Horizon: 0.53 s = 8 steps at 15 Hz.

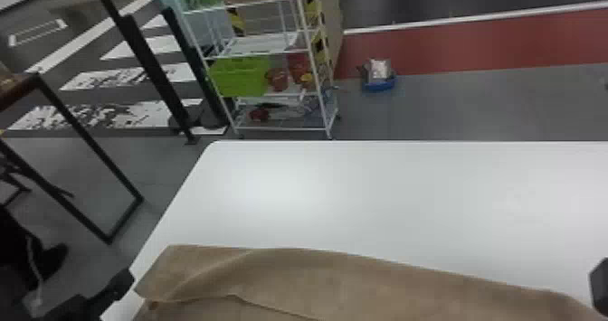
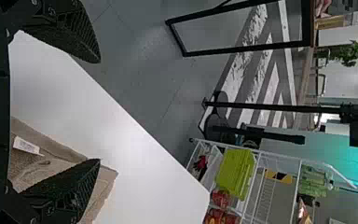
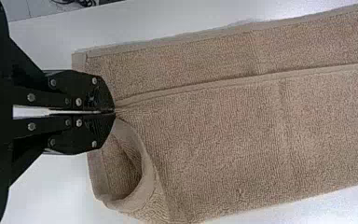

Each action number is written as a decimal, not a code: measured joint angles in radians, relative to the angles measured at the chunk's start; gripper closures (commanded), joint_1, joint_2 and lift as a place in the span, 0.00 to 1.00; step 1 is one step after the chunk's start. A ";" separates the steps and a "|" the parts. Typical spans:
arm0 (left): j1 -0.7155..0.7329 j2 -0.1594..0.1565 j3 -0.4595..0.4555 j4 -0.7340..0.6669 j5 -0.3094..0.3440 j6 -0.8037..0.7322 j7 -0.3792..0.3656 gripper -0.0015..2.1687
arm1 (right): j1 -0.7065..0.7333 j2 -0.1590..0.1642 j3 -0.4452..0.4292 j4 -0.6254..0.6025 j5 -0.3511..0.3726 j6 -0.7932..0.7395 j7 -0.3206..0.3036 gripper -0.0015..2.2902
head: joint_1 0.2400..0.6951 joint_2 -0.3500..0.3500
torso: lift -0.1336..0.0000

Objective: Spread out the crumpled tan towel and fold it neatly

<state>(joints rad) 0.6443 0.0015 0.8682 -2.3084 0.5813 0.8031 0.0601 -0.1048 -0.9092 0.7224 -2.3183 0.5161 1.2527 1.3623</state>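
Two hands were in sight. In the head view, the right hand (image 1: 599, 286) showed as a dark piece at the lower right edge of the frame, and the left hand (image 1: 120, 284) sat at the lower left, near the towel's end. The right wrist view had the right hand (image 3: 114, 111) closed, its two fingers pinching the one tan towel (image 1: 316, 275) near an end. The left wrist view had the left hand (image 2: 98, 111) wide open, with nothing between its two fingers.

The towel lay in a long band across the bottom of the head view, from lower left to lower right, on one white worktop (image 1: 384, 198). The right wrist view brought out two hems running along it, one inside the other, and a single curled loop (image 3: 144, 191) of cloth beside the pinch. The left wrist view added one white label (image 2: 26, 146) on the cloth.

Farther out, one white rack (image 1: 253, 44) stood at the upper middle of the head view, holding one green basket (image 1: 239, 78); the left wrist view had both too, plus one leafy plant (image 2: 350, 53) in the room behind. One blue-based object (image 1: 379, 87) lay on the floor, right of the rack in the head view.
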 measured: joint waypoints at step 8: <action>0.000 0.000 0.000 -0.002 0.000 0.000 0.000 0.07 | 0.048 0.002 -0.145 -0.046 -0.086 -0.005 0.000 0.52 | 1.00 1.00 | 0.08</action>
<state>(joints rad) 0.6443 0.0015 0.8678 -2.3102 0.5815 0.8031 0.0598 -0.0565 -0.9072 0.5778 -2.3647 0.4298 1.2480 1.3622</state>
